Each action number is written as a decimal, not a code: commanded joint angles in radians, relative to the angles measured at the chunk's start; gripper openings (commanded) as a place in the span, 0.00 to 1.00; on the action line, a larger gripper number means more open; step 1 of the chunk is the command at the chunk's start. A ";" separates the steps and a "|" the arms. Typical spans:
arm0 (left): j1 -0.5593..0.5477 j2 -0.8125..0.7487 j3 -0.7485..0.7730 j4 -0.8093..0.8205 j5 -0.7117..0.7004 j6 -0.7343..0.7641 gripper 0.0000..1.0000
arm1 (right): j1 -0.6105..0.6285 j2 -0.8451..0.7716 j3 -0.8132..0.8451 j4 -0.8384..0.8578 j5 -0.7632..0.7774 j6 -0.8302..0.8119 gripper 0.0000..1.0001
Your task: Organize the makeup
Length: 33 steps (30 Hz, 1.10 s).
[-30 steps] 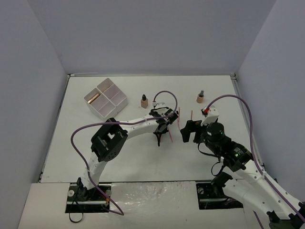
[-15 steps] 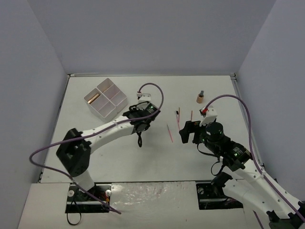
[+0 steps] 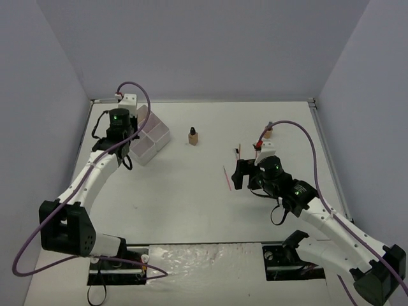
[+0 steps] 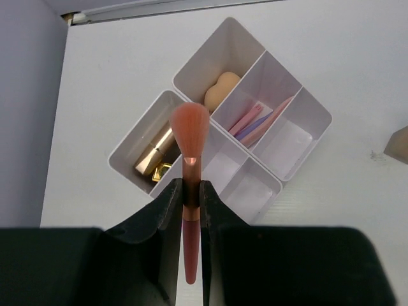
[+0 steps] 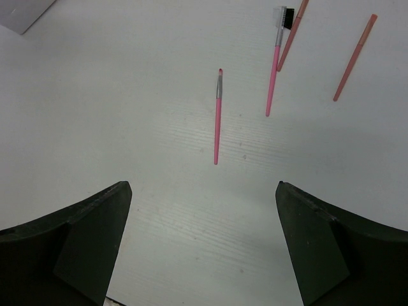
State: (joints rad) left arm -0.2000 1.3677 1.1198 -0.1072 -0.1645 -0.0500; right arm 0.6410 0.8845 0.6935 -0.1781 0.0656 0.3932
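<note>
The left gripper [image 4: 191,191], clamping a pink brush [image 4: 189,127], has swung from right of the white box [image 4: 210,57] to above it. The right gripper [image 5: 204,217] edged nearer it.

From above my left arm [image 3: 89,178] covers part of the white compartmented plastic box [image 3: 153,137], while my left wrist view cuts a tan object [image 4: 399,145] off at its right edge and my right wrist view crops a thin orange stick [image 5: 293,35] at the top.

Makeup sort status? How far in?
Done: a sponge, gold lipstick and a few sticks sit in the white organizer. In hand: left gripper shut on a pink powder brush above it. Left: a tan bottle, a second bottle, plus a thin pink brush, comb brush and two pencils below the open right gripper.
</note>
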 commanded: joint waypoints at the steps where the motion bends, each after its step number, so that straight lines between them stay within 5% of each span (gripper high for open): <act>1: 0.063 0.055 0.067 0.180 0.276 0.236 0.00 | -0.005 0.028 -0.005 0.108 -0.012 0.045 0.93; 14: 0.151 0.207 0.085 0.307 0.442 0.347 0.00 | -0.004 0.085 0.003 0.120 -0.003 0.067 0.93; 33: 0.180 0.209 -0.018 0.394 0.473 0.308 0.28 | -0.006 0.149 0.008 0.118 -0.033 0.045 0.92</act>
State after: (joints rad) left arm -0.0257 1.6230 1.0695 0.1928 0.2878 0.2600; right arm 0.6407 1.0088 0.6834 -0.1154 0.0414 0.4442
